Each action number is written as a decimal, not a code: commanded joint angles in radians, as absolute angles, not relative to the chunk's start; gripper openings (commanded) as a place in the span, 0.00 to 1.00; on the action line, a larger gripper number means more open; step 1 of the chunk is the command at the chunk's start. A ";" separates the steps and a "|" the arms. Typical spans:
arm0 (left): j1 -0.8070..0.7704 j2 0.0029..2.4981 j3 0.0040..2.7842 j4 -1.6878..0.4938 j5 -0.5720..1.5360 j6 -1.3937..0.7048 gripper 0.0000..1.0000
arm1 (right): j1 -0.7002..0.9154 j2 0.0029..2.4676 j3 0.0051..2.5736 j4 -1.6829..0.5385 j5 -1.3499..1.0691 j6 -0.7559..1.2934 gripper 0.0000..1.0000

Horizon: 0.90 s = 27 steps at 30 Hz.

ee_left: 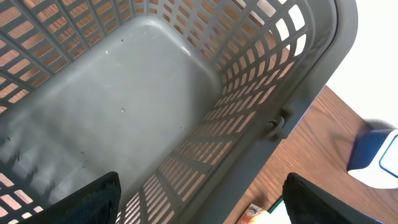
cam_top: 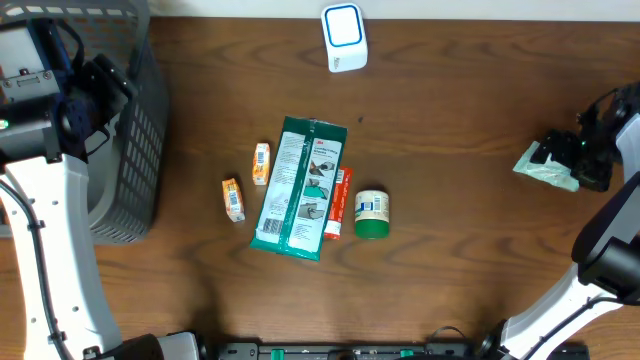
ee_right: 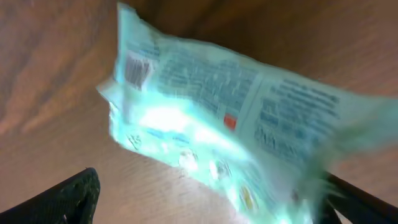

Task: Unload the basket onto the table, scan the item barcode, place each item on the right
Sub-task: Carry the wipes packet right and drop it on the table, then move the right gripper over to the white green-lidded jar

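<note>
A pale green packet (cam_top: 545, 165) lies at the table's right side, just under my right gripper (cam_top: 572, 150). In the right wrist view the packet (ee_right: 230, 124) is blurred, its printed back up, with a barcode (ee_right: 134, 70) near its left end. My right gripper (ee_right: 211, 199) stands open, its fingers wide apart on either side of the packet. The white and blue scanner (cam_top: 343, 38) stands at the table's far edge. My left gripper (ee_left: 202, 205) hangs open over the grey basket (ee_left: 124, 106), holding nothing.
The grey basket (cam_top: 135, 130) stands at the left edge. Mid-table lie a green wipes pack (cam_top: 300, 187), two small orange boxes (cam_top: 261, 163) (cam_top: 233, 199), a red tube (cam_top: 339, 203) and a green-lidded jar (cam_top: 372, 213).
</note>
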State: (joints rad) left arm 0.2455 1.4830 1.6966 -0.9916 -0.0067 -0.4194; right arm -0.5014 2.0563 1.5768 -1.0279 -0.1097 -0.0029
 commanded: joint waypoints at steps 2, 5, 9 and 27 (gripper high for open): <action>0.249 1.489 1.706 -0.994 -0.015 -0.417 0.84 | -0.505 2.053 1.681 -1.109 -0.054 0.014 0.99; 0.249 1.489 1.706 -0.994 -0.015 -0.417 0.84 | -0.505 2.053 1.748 -1.180 -0.014 0.014 0.99; 0.249 1.489 1.706 -0.994 -0.015 -0.417 0.84 | -0.505 2.053 1.811 -1.232 -0.117 0.066 0.99; 0.249 1.489 1.706 -0.994 -0.015 -0.417 0.84 | -0.219 2.053 1.804 -1.442 -0.625 -0.089 0.92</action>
